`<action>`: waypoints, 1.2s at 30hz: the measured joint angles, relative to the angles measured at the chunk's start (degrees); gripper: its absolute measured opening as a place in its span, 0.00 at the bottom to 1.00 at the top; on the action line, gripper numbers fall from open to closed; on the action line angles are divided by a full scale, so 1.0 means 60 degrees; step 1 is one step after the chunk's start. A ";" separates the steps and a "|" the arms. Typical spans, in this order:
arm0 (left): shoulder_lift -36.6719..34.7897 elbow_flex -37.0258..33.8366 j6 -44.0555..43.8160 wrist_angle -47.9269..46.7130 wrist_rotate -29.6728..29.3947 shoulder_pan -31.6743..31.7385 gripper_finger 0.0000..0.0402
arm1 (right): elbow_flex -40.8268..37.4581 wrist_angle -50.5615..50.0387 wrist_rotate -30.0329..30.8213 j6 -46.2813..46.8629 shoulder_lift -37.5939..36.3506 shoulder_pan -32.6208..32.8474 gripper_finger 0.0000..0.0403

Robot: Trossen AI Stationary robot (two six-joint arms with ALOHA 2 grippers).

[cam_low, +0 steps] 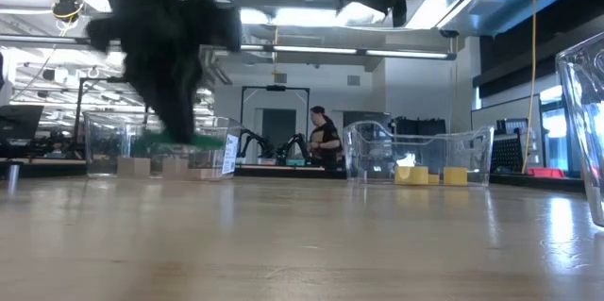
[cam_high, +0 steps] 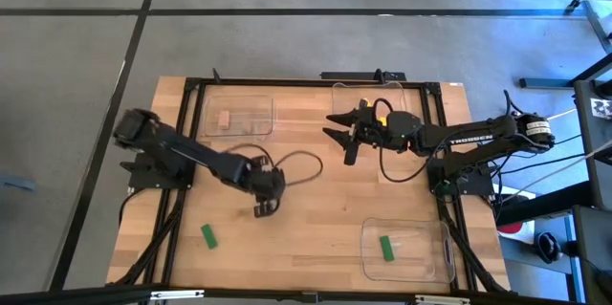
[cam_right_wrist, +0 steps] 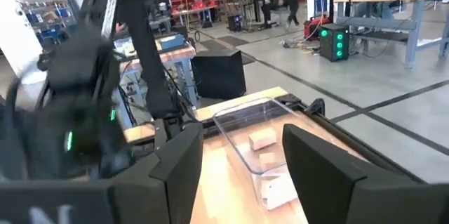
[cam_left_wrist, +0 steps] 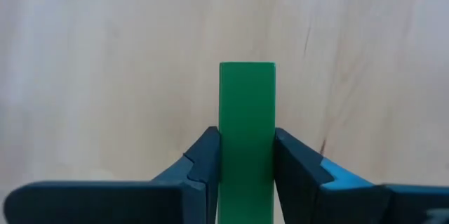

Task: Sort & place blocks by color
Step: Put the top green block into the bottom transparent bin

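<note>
A green block [cam_left_wrist: 247, 133] stands clamped between the left hand's fingers [cam_left_wrist: 203, 171] above the worktop [cam_high: 316, 219] middle, likely bound for the near tray [cam_high: 435, 265] holding another green block [cam_high: 385, 247]. The right hand [cam_high: 340, 134] waits open, empty, by the far tray.

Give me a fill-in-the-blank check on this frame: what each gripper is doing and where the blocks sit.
1. The left gripper is shut on a ____ block.
2. The right gripper is open and holds ____.
3. The near right tray holds one ____ block.
4. A loose green block lies on the ____, outside any tray.

Missing words: green; nothing; green; table
</note>
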 joint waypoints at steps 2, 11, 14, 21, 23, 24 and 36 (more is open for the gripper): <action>-0.0871 -0.0231 0.0183 0.0009 -0.0038 0.0239 0.22 | 0.0002 -0.0077 -0.0204 0.0036 0.0000 0.0000 0.50; -0.4943 -0.2069 0.0930 0.3411 -0.0552 0.1399 0.22 | 0.0000 -0.0377 -0.1324 0.1285 0.0026 0.0004 0.50; -0.5833 -0.2958 0.1036 0.5382 -0.0429 0.1746 0.22 | 0.0000 -0.0075 -0.1882 0.1279 0.0026 0.0004 0.50; -0.6200 -0.4487 0.0529 0.9477 0.0248 0.2286 0.22 | 0.0000 0.0400 -0.2111 0.1312 0.0026 0.0022 0.50; -0.6051 -0.4585 0.0417 1.0077 0.0202 0.2283 0.22 | 0.0000 0.0409 -0.2111 0.1316 0.0026 0.0034 0.50; -0.5923 -0.4597 0.0401 1.0269 0.0174 0.2282 0.22 | 0.0000 0.0441 -0.2108 0.1320 0.0026 0.0052 0.50; -0.4223 -0.4613 -0.0050 1.3401 0.0139 0.2275 0.22 | 0.0000 0.0821 -0.2107 0.1875 0.0026 0.0345 0.50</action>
